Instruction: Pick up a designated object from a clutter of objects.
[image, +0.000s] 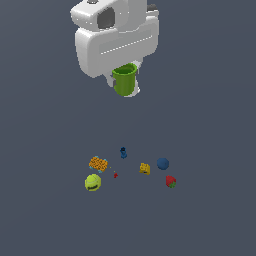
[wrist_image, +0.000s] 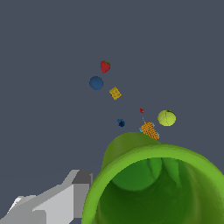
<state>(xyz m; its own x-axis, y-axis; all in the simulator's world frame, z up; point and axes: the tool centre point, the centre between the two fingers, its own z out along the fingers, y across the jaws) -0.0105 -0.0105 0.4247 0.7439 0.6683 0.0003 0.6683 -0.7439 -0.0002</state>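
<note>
The bright green hollow cup (image: 125, 79) hangs high above the floor, held under the white arm. My gripper (image: 126, 85) is shut on it; the fingers are mostly hidden by the cup. In the wrist view the cup (wrist_image: 153, 188) fills the near field with its open mouth toward the camera, and one grey finger (wrist_image: 61, 201) shows beside it. The clutter lies far below: orange block (image: 98, 163), yellow-green ball (image: 93, 182), yellow piece (image: 145, 168), blue ball (image: 162, 163), red strawberry piece (image: 171, 181), dark blue bit (image: 123, 152), tiny red bit (image: 115, 175).
The clutter also shows in the wrist view: strawberry piece (wrist_image: 105, 66), blue ball (wrist_image: 96, 82), yellow piece (wrist_image: 115, 92), yellow-green ball (wrist_image: 166, 117), orange block (wrist_image: 149, 130). The floor is plain dark grey all around.
</note>
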